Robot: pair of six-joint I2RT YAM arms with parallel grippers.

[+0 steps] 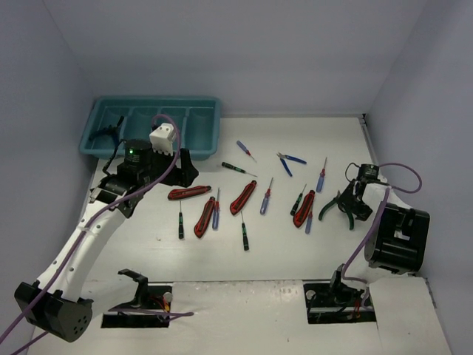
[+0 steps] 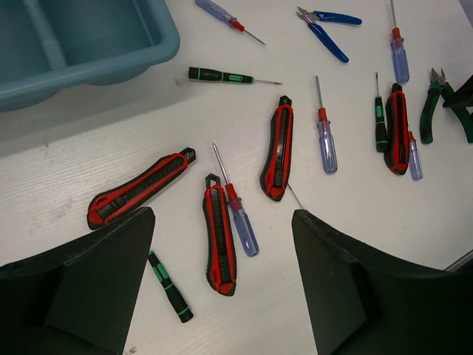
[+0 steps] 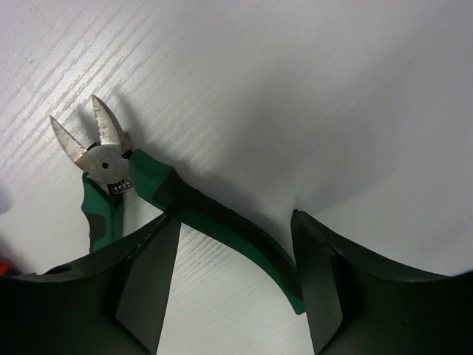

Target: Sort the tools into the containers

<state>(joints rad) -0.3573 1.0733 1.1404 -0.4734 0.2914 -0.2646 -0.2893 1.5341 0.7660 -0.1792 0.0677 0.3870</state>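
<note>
surface: white table (image 1: 295, 255), faint wood-grain texture | surround: pale lavender walls (image 1: 244, 52) on three sides

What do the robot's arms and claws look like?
The left arm and right arm are white links with black joints, each trailing a purple cable. The left wrist bears a green light and white block. The left gripper and right gripper have broad black wedge fingers.

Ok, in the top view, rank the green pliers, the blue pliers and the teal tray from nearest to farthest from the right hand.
1. green pliers: right at the right hand, a handle between its fingers.
2. blue pliers: farther back, to its left.
3. teal tray: far-left corner, clearly farthest.
</note>
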